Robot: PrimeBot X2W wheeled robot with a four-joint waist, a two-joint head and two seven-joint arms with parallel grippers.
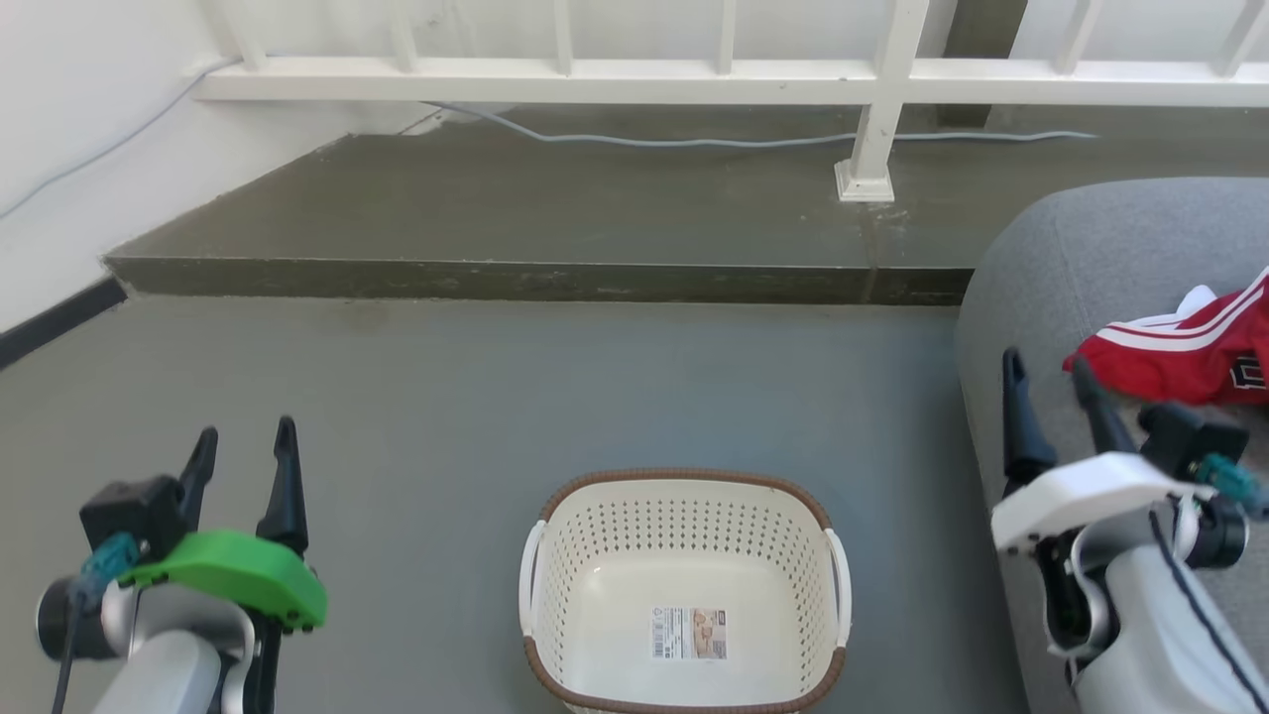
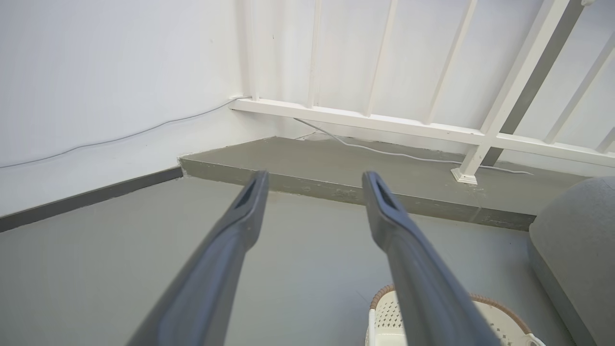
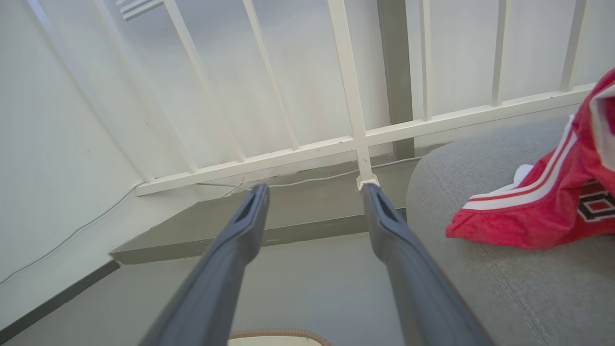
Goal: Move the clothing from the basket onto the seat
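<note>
Though it runs off-frame, the clothing (image 1: 1180, 359) seems heaped on the seat (image 1: 1076, 253).

left gripper (image 1: 246, 428): jaws apart, empty | right gripper (image 1: 1046, 358): jaws apart, empty (both point forward)

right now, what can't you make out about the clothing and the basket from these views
The clothing on the seat: cut off by the head view's right edge, so one garment or two is unclear; lettering cut too.
The basket: in the left wrist view the bottom edge cuts off most of it and a finger of the left gripper covers part of the rest.
The label inside it, head view: too small to read.
</note>
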